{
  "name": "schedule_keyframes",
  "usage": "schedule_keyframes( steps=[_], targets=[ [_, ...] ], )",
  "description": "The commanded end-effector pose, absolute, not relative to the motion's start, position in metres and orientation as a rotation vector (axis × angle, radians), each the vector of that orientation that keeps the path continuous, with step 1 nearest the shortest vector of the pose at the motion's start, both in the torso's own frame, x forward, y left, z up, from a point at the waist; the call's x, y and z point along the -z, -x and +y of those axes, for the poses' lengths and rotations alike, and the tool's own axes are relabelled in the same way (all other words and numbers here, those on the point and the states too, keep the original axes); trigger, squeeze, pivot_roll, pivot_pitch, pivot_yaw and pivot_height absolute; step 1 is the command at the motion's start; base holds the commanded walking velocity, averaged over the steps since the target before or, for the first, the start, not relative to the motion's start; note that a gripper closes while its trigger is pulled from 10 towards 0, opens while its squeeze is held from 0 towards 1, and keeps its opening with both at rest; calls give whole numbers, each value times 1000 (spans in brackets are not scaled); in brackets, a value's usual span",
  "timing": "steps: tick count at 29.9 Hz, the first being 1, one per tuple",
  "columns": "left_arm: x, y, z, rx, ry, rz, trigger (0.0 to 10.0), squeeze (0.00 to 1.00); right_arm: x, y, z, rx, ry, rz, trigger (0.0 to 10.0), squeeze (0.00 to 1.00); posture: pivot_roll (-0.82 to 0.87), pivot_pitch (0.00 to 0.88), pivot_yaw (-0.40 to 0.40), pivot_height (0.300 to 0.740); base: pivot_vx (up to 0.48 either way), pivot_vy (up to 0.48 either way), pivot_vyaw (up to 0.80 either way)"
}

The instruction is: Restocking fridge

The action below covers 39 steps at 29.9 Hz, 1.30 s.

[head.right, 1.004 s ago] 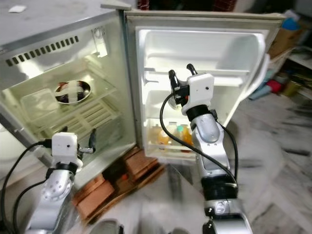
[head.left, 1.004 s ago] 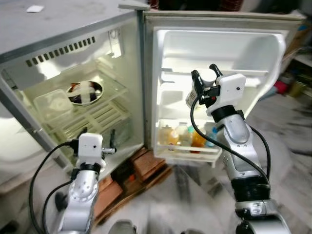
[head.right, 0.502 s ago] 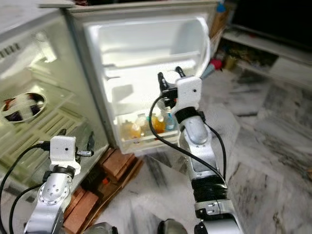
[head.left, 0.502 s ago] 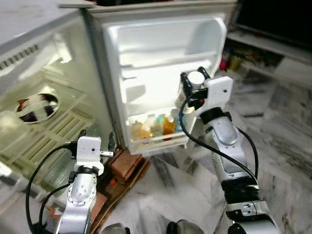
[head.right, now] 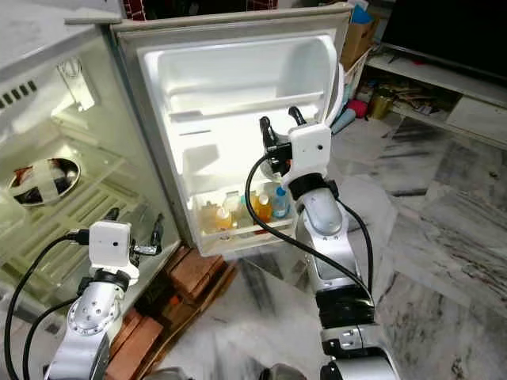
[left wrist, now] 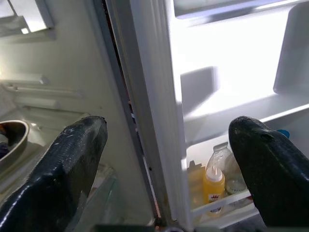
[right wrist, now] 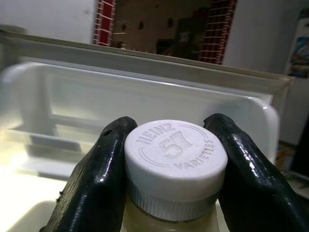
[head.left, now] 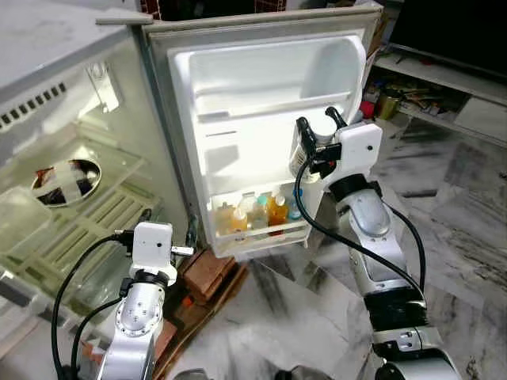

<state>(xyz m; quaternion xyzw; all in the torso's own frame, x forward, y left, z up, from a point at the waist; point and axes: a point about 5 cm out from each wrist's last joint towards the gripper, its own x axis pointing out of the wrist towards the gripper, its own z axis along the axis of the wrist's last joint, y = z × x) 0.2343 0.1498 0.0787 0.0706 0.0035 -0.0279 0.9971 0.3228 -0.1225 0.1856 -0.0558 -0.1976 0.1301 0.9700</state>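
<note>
Marble floor [head.left: 467, 229] gives you free room right of the fridge door [head.left: 261, 87]. Your right gripper [head.left: 315, 136] clamps the jar [right wrist: 175, 169] before the door shelves. Your left gripper [head.right: 135, 229] is wide open and holds nothing.

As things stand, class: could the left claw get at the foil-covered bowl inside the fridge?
Probably yes. The left claw hangs open and holds nothing, low by the fridge's open front. The bowl sits on a shelf above it, with nothing visible between them. It would have to rise and reach in.
</note>
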Motion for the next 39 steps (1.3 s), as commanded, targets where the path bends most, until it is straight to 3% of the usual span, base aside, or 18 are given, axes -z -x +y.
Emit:
schedule_keyframes(
  steps=[1, 10, 16, 27, 39],
  targets=[
    [-80, -233, 150, 64, -145, -1, 10000, 0, -218, -324, -116, -257, 139, -537, 10000, 0, 115, 17, -6, 740, 315, 0, 0],
    [-80, -230, 150, 64, -143, 0, 10000, 0, -259, -334, -110, -258, 176, -684, 10000, 0, 127, 22, -14, 740, 61, 0, 0],
    [-79, -228, 150, 59, -142, 6, 10000, 0, -264, -339, -111, -240, 199, -703, 10000, 0, 130, 28, -13, 740, 0, 0, 0],
    [-84, -223, 150, 71, -157, 0, 10000, 0, -284, -382, -128, -164, 223, -670, 10000, 0, 177, 61, -13, 740, 0, 0, 0],
    [-84, -222, 151, 71, -159, 3, 10000, 0, -287, -388, -128, -160, 227, -693, 10000, 0, 179, 60, -13, 740, 0, 0, 0]
  ],
)
